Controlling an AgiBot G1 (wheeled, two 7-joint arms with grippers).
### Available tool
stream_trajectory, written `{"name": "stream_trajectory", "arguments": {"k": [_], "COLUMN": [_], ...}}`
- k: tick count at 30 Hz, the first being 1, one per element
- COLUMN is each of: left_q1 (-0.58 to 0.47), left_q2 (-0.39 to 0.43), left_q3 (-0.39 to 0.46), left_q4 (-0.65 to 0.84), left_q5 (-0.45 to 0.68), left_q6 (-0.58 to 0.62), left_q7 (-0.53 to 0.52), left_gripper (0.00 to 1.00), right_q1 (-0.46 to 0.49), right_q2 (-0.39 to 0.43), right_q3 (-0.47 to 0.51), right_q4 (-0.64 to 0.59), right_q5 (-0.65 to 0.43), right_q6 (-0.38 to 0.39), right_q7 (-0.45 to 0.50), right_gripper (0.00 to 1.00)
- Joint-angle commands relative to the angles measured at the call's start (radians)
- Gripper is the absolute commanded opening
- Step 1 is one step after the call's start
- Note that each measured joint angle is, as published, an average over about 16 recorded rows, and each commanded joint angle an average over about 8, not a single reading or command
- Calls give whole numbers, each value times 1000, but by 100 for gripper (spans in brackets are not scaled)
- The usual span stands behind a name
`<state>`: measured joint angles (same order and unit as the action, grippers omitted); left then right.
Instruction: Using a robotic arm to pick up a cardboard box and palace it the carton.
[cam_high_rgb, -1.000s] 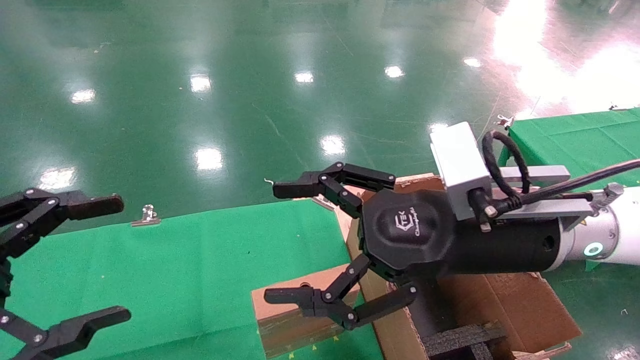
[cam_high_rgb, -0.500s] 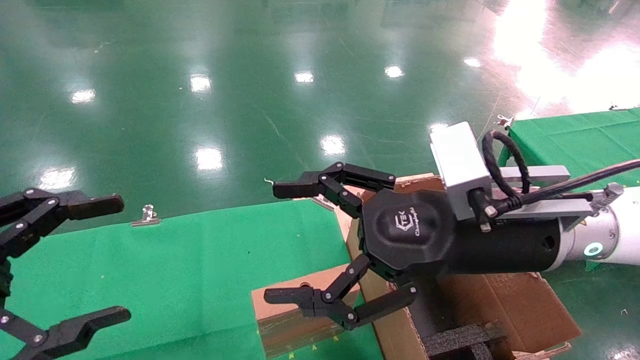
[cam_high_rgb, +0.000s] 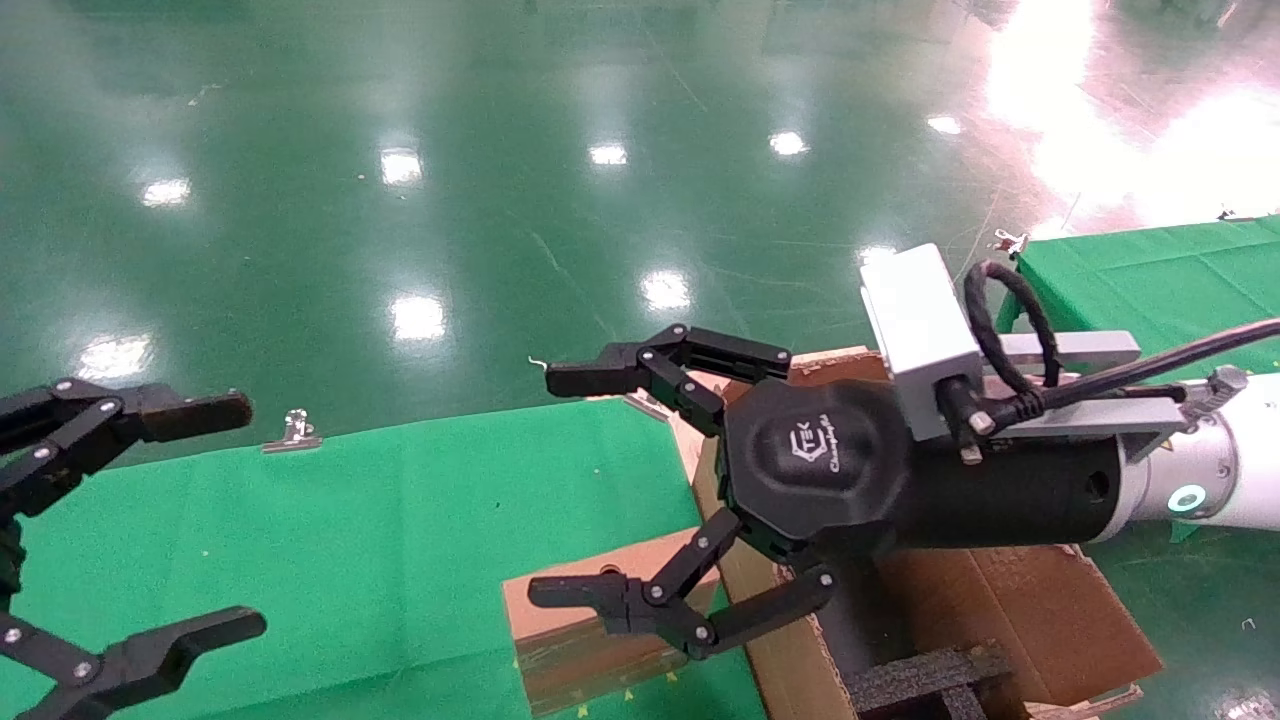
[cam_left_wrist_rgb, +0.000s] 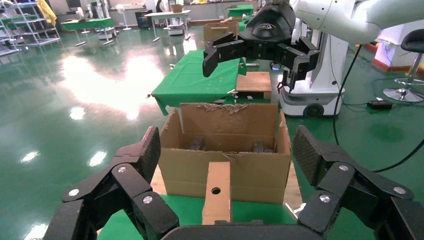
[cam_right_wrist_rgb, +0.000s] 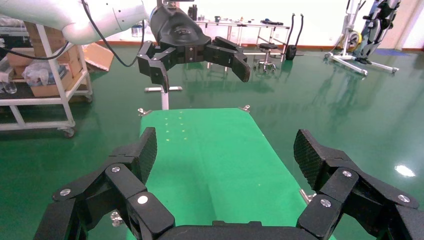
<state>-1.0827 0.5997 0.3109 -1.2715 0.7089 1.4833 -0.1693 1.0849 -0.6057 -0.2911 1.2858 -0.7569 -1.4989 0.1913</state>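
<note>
Green cloth (cam_high_rgb: 380, 520) fills lower left; our right gripper (cam_high_rgb: 600, 490) hangs spread wide above the cardboard box (cam_high_rgb: 590, 640), bottom centre beside the carton (cam_high_rgb: 1020, 610). We judge descent comes next. Left gripper (cam_high_rgb: 190, 520) waits splayed, lower left.

Framed between the left gripper's (cam_left_wrist_rgb: 225, 165) spread black fingers (cam_left_wrist_rgb: 145, 155), the cardboard box (cam_left_wrist_rgb: 217, 192) lies on green cloth at lower centre. Behind it sits the ragged-flapped carton (cam_left_wrist_rgb: 225, 165); the right gripper (cam_left_wrist_rgb: 256, 52) hovers, fingers apart, at upper centre.
</note>
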Motion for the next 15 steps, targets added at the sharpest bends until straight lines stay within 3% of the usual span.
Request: {"name": "stream_trajectory", "arguments": {"k": [1, 9, 15], "left_q1": [0, 0, 0], "left_q2": [0, 0, 0], "left_q3": [0, 0, 1], "left_q4": [0, 0, 0], "left_q5": [0, 0, 0], "left_q6": [0, 0, 0], "left_q7": [0, 0, 0], "left_gripper": [0, 0, 0], "right_q1": [-2, 90, 208], "right_q2": [0, 5, -52], "right_q3": [2, -84, -189], "right_q4": [0, 12, -2], "right_q5": [5, -199, -412], "right_q6": [0, -28, -55], "right_q7": [-1, 23, 33], "right_gripper": [100, 100, 100]}}
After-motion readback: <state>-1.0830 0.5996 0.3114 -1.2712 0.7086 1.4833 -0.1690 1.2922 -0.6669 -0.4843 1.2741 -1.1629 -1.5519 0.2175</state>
